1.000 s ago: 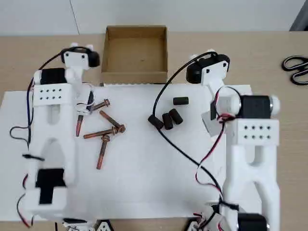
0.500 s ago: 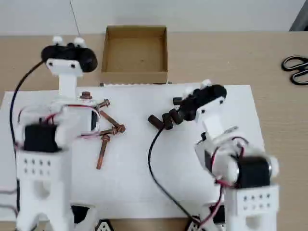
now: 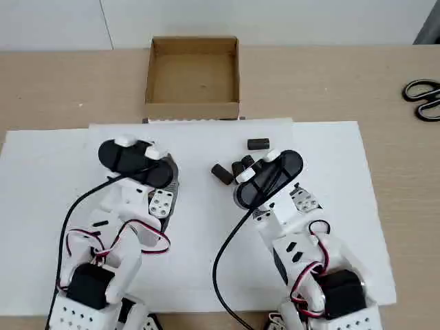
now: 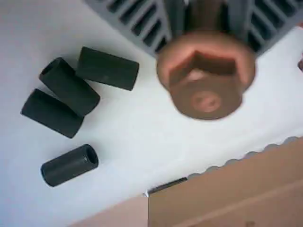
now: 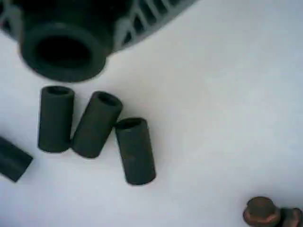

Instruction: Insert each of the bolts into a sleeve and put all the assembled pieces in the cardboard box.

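Left gripper [image 4: 203, 21] clamped on a copper bolt [image 4: 206, 82], right gripper [image 5: 71, 19] on a black sleeve [image 5: 64, 52]. Mating them looked the step in hand, and that needed their axes aligned. The cardboard box [image 3: 194, 110] sat empty at twelve o'clock on the worktop [image 3: 344, 82].

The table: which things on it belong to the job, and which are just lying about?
Belong to the job: cardboard box, loose sleeves, gripped bolt, gripped sleeve, loose bolt.
Just lying about: scissors; the white sheet is only an underlay.
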`<state>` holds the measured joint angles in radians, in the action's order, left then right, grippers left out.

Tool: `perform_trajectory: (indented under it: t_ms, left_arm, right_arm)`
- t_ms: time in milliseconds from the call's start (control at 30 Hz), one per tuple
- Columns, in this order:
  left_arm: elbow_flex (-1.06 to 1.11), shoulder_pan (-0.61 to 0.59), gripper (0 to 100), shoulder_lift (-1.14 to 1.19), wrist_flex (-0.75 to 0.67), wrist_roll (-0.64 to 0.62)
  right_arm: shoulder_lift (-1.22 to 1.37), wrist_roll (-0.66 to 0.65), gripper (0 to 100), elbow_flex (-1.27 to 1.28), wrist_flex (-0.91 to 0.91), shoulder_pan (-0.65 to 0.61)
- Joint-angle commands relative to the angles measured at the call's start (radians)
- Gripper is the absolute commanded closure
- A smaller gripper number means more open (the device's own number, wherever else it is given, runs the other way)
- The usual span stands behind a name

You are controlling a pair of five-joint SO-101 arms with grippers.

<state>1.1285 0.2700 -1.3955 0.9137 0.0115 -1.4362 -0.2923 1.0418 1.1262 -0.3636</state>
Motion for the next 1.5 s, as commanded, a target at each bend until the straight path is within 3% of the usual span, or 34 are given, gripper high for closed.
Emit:
perform_trajectory:
  t_ms: [0,233,433,600,867,1233,1467]
  left_arm:
    - [0.031,0.003,99,-0.052,-0.057,0.012]
    - [0.286,0.003,99,-0.212,-0.281,0.011]
    - [0.556,0.025,99,-0.425,-0.528,-0.028]
    - [0.547,0.02,99,-0.405,-0.531,-0.358]
    - [0.553,0.02,99,-0.405,-0.529,-0.58]
    - [0.522,0.02,99,-0.407,-0.598,-0.634]
    - [0.4,0.028,99,-0.405,-0.448,-0.635]
  right_arm:
    - [-0.05,0.011,99.4,0.091,-0.117,-0.021]
    - [-0.209,0.017,99.5,0.4,-0.406,-0.17]
    - [-0.39,0.017,99.6,0.572,-0.466,-0.334]
    - [-0.367,0.103,99.6,0.615,-0.553,-0.369]
    - [-0.366,0.144,99.6,0.641,-0.611,-0.369]
    - [-0.363,0.144,99.6,0.643,-0.524,-0.369]
    - [-0.355,0.144,99.6,0.643,-0.51,-0.367]
